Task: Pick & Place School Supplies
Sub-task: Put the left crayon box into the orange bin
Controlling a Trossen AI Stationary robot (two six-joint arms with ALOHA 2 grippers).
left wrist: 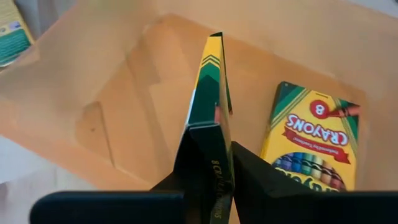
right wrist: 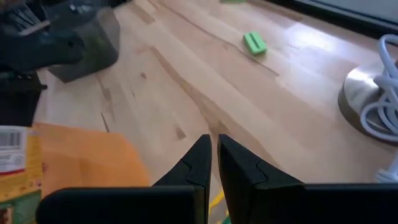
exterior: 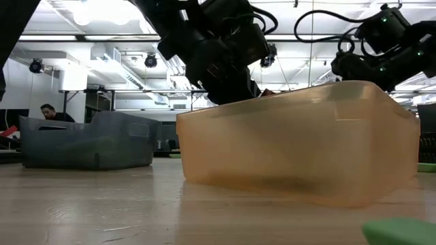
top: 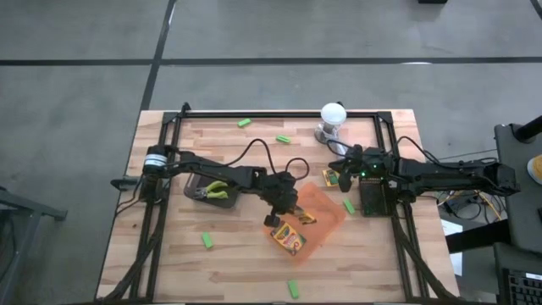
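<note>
Left gripper over orange tray
Fingers clamp a crayon box edge-on above the tray; right gripper nearly closed, on something thin and yellow, beside the tray.

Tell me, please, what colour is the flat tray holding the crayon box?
Translucent orange tray, clearest in the left wrist view, with the yellow-and-green crayon box lying inside.

Lighting: even, diffuse overhead light; the wooden table reads bright, floor around it grey and flat. Shadows: soft, short, close under the arms. Low view: ceiling lights above the orange tray blow out to white glare; arms above the tray show as dark silhouettes; green piece in front of the tray heavily out of focus. Right wrist view: lamp base shows sheen; near fingers soft-edged.
</note>
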